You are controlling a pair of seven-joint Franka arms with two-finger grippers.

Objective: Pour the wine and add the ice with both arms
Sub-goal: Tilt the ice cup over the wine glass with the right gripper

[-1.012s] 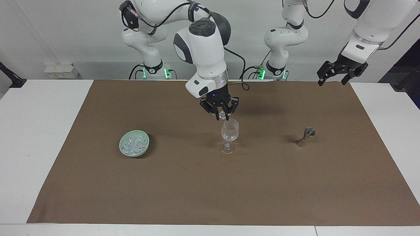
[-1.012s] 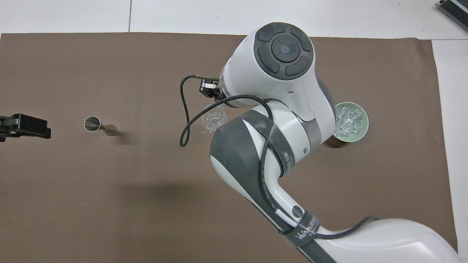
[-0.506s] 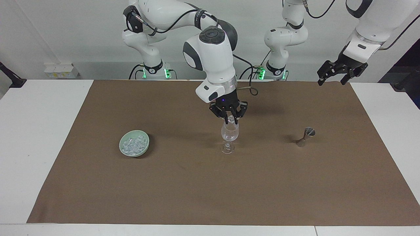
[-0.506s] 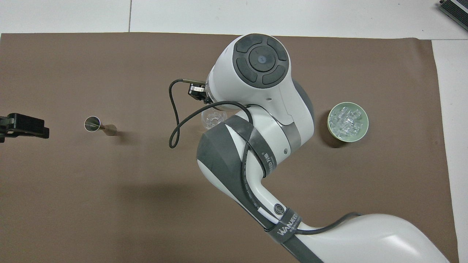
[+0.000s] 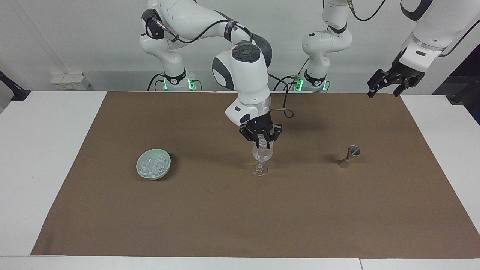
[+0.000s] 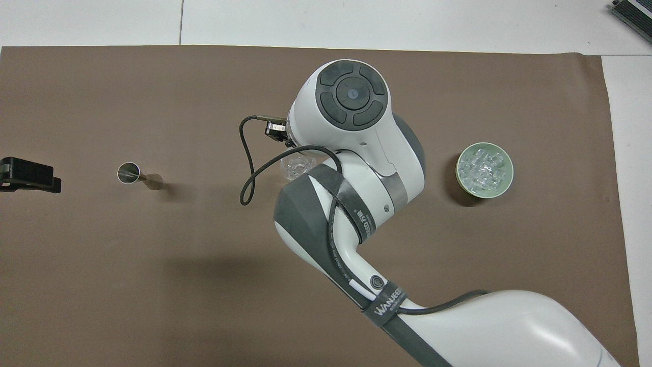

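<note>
Over the glass (image 5: 262, 153), right gripper (image 5: 262, 143) pinches an ice cube (image 5: 263, 142).

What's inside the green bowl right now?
The green bowl holds a heap of clear ice cubes filling most of it. Whatever lies under the heap, and the bowl's bottom, is covered.

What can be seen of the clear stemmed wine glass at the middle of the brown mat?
The clear stemmed wine glass stands upright on its round foot on the brown mat, between the green bowl of ice and the small metal jigger. It looks empty. The right gripper, shut on an ice cube, sits at its rim.
</note>
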